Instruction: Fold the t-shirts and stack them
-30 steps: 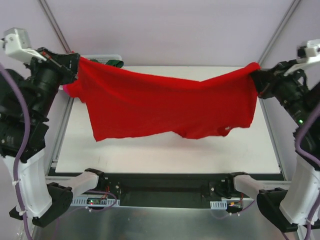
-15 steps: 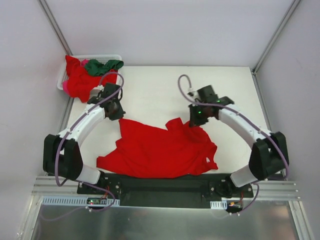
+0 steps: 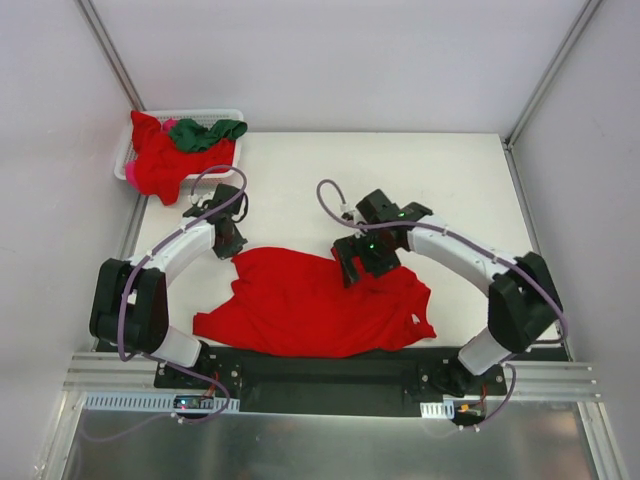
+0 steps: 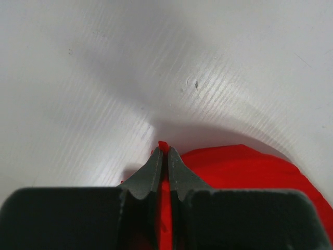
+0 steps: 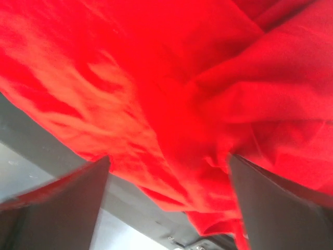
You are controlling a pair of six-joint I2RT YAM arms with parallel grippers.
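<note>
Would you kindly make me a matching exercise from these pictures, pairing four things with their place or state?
Things:
1. left gripper
2. right gripper
3. green shirt
4. spread red shirt

Places or states:
A. lying in the basket
B. open, just above the spread red shirt
C. lying on the table, near its front edge
D. shut on an edge of the spread red shirt

Pairs: 1-D, 2-B, 3-A, 4-C

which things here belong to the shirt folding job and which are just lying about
Job in hand:
spread red t-shirt
bundled red t-shirt and dark green t-shirt, both in the white basket
left tool, shut on the spread shirt's edge
right tool, open over that shirt

Just lying about:
white basket
table
</note>
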